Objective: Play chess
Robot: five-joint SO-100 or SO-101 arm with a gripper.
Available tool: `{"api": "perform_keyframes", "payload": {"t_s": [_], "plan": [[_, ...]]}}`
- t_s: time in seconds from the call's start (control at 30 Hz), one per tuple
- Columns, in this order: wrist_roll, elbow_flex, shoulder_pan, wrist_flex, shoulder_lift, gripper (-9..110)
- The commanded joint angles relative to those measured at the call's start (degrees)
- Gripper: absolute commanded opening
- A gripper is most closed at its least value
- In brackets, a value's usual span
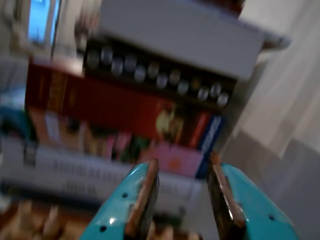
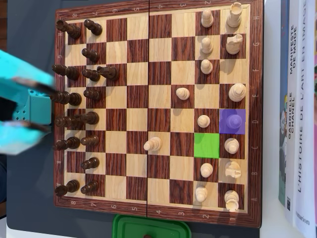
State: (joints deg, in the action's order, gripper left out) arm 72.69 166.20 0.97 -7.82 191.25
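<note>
In the overhead view a wooden chessboard (image 2: 157, 211) lies flat, with dark pieces (image 2: 75, 99) lined along its left side and light pieces (image 2: 231, 145) along its right. One light piece (image 2: 153, 144) stands advanced near the centre. A purple-tinted square (image 2: 239, 114) holds a piece, and the green-tinted square (image 2: 206, 145) next to it is bare. My teal gripper (image 2: 48, 107) is a blurred shape over the board's left edge, above the dark pieces. In the wrist view the gripper (image 1: 183, 161) is open, and nothing is between its brown pads (image 1: 141, 200).
A stack of books (image 1: 115, 110) fills the blurred wrist view beyond the gripper, and the books (image 2: 297, 114) lie along the board's right side in the overhead view. A green container (image 2: 151, 228) sits at the board's bottom edge. Light pieces (image 1: 30, 220) blur at the wrist view's lower left.
</note>
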Motion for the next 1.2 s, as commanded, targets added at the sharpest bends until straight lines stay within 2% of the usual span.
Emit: {"api": "perform_keyframes", "payload": {"t_s": [0.0, 0.1, 0.2, 0.47, 0.7, 0.97, 1.17], "plan": [[-2.64, -13.01, 0.18, -16.44, 0.35, 15], [-2.64, -17.58, -0.18, -28.21, 0.26, 15], [-2.29, -20.21, -0.35, -34.63, -0.53, 15], [-2.55, -25.4, -1.58, -36.39, -10.63, 15], [-2.64, -34.19, -0.97, -38.94, -27.86, 15], [-2.72, -51.24, -1.67, -56.16, -47.29, 15], [-2.64, -66.36, -1.67, -64.07, -64.86, 15]]}}
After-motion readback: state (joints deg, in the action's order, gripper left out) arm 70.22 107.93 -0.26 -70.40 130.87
